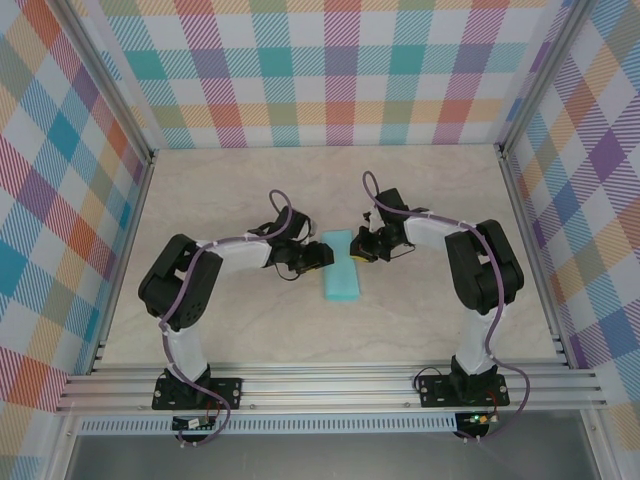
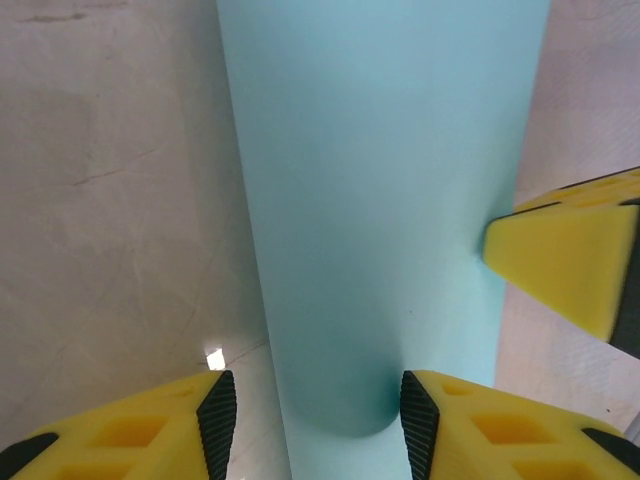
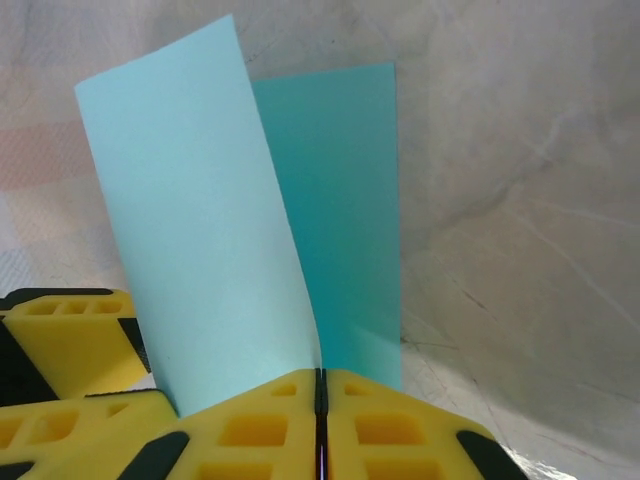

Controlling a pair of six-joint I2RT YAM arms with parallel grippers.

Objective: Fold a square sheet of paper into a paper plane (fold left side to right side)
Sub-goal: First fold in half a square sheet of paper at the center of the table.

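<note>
Just left of the table's centre, the left gripper has its yellow, black-tipped fingers parted, astride the left side of the square sheet of paper without pinching it. At the centre the sheet, thin matte turquoise, lies doubled into a narrow strip, its top layer bowed up rather than flat. Just right of centre, the right gripper is clamped on that layer's edge. The left-to-right fold looks made but uncreased; next comes aligning the edges and pressing the bend flat
</note>
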